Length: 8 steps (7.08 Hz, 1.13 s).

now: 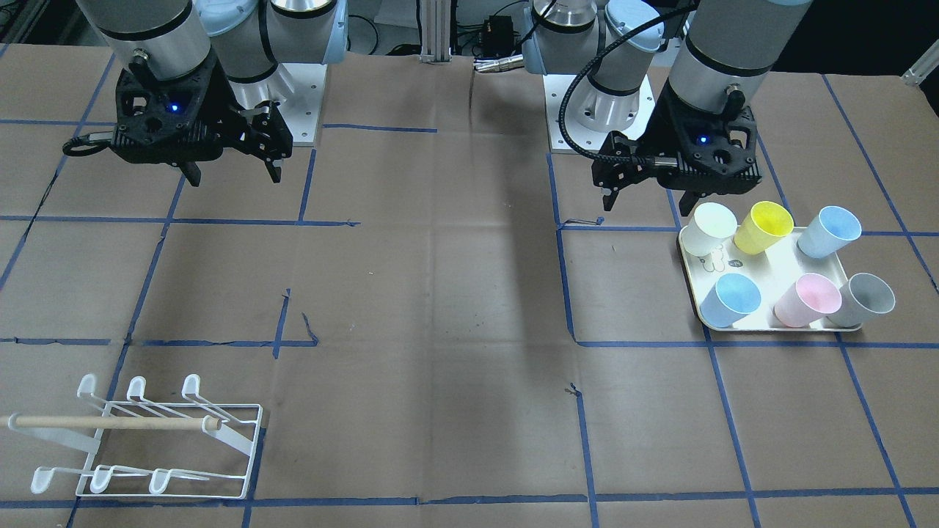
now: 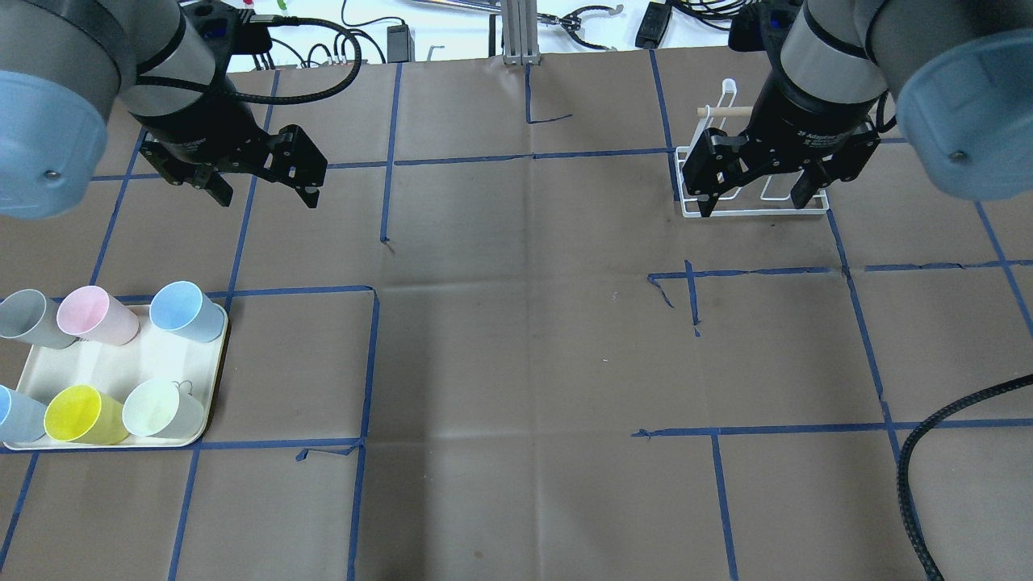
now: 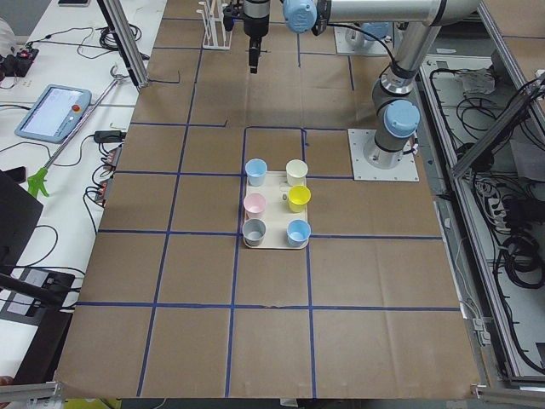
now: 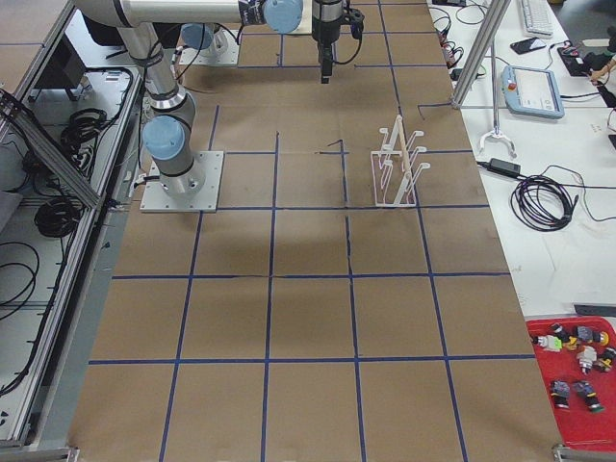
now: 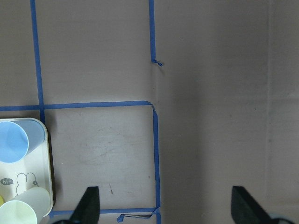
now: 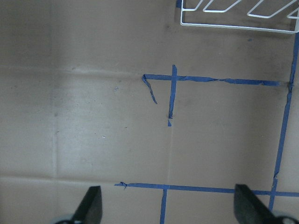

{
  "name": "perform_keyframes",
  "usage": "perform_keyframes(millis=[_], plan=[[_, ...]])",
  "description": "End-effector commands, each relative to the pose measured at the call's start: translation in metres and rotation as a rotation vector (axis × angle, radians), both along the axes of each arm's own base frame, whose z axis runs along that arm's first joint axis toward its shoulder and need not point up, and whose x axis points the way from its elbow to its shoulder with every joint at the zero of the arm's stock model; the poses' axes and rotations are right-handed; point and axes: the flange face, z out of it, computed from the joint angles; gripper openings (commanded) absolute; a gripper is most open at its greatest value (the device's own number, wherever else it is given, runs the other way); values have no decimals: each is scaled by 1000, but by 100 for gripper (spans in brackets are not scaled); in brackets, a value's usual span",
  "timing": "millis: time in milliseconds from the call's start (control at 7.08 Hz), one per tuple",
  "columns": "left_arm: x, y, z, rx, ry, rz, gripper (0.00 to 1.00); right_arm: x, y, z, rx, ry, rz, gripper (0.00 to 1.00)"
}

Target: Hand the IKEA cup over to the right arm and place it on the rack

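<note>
Several plastic cups stand on a cream tray (image 1: 763, 264): white (image 1: 713, 227), yellow (image 1: 763, 226), light blue (image 1: 829, 231), blue (image 1: 730, 299), pink (image 1: 807, 299) and grey (image 1: 866, 299). My left gripper (image 1: 649, 198) hangs open and empty above the table, beside the tray; its wrist view shows the blue cup (image 5: 16, 140) and white cup (image 5: 23, 212) at the left edge. The white wire rack (image 1: 147, 440) with a wooden dowel stands at the far corner on my right. My right gripper (image 2: 754, 198) is open and empty, high above the table near the rack (image 6: 238, 21).
The brown table top (image 2: 524, 339) carries a grid of blue tape. Both arm bases (image 1: 598, 110) stand at the table's robot side. Cables and a tablet lie beyond the table's far edge (image 3: 51, 111). A red parts bin (image 4: 577, 371) sits off the table.
</note>
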Motion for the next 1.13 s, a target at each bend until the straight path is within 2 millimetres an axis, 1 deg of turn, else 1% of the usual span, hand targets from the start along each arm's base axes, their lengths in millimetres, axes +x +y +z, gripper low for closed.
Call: perform_keyframes(millis=[0, 141, 283, 424, 565, 707, 848, 989], plan=[[67, -4, -22, 40, 4, 34, 100, 0, 0, 0, 0, 0, 0, 100], [97, 0, -39, 67, 11, 21, 100, 0, 0, 0, 1, 0, 0, 100], [133, 5, -51, 80, 17, 49, 99, 0, 0, 0, 1, 0, 0, 100], [160, 9, -57, 83, 19, 62, 99, 0, 0, 0, 1, 0, 0, 100], [176, 7, -67, 69, 14, 69, 99, 0, 0, 0, 1, 0, 0, 100], [176, 10, -83, 68, 14, 71, 99, 0, 0, -1, 3, 0, 0, 100], [176, 10, -107, 43, 4, 64, 99, 0, 0, -1, 3, 0, 0, 100], [177, 10, -136, 33, 0, 64, 99, 2, 2, 5, -26, -4, -5, 99]])
